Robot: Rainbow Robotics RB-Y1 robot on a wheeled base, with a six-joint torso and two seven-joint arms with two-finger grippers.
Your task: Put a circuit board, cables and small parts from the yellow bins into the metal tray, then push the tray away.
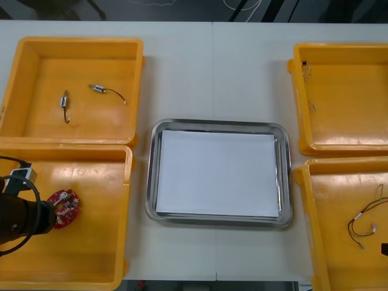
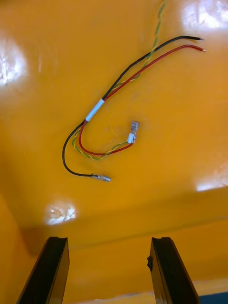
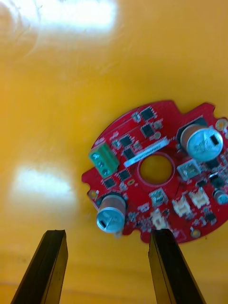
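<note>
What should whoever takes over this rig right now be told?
Left hand: open, over the round red circuit board in the near left yellow bin.
Right hand: open, above the black, red and yellow cables in the near right yellow bin.
Two small metal parts lie in the far left yellow bin.
The shiny metal tray, white inside, holds nothing.
Done: nothing yet. Left: load board, cables and parts, then push the tray away.

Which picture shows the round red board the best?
The left wrist view: the circuit board lies close up, its parts plain, by the left gripper's open fingers. The front view shows it small in the near left yellow bin, by that gripper. The right wrist view faces cables instead.
</note>
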